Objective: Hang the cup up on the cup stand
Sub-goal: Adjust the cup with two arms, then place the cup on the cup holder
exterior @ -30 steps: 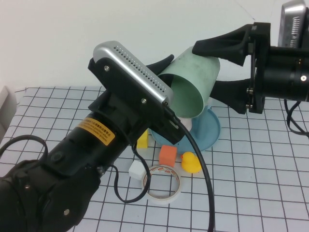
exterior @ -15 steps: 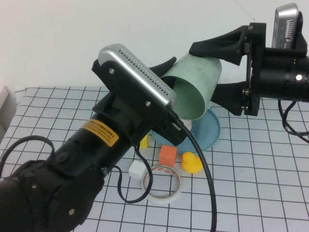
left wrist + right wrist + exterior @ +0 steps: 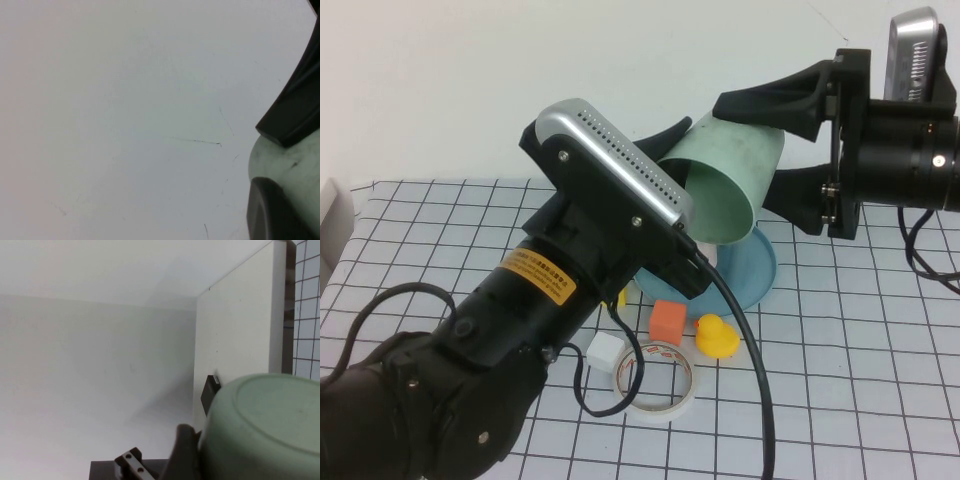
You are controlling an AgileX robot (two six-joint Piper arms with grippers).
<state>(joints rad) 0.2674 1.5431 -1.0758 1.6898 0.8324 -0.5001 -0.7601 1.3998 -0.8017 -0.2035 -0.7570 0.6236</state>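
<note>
- The cup [image 3: 725, 185] is held in the air above the worktop [image 3: 860, 340], lying nearly on its side with its open mouth turned toward the camera and down to the left.
- The left tool [image 3: 665, 135] is clenched on the cup's rim; two dark fingertips show past the left wrist camera housing [image 3: 610, 165] in the high view.
- The right tool [image 3: 775, 145] straddles the cup's closed end, one finger over the top of the wall and one under it. Its fingers stand wide, and it cannot be told whether they already press the cup.
- The cup stand [image 3: 760, 270] sits on the worktop below and behind the cup, mostly hidden; only part of its teal dish shows, and no peg can be seen.
- Progress, as a judgement: the cup is lifted and appears mid hand-over between the arms; turning it mouth-down and setting it over a peg is still to do.
- Loose items lie in front of the stand: an orange block [image 3: 667, 322], a yellow duck [image 3: 716, 337], a white block [image 3: 604, 352] and a tape ring [image 3: 655, 378].
- The high view alone shows both arms, the stand and the worktop.
- The left wrist view shows only a patch of the cup's wall between two dark fingers [image 3: 292, 112] against a blank background.
- The right wrist view shows the cup's flat base close up, which the high view hides.
</note>
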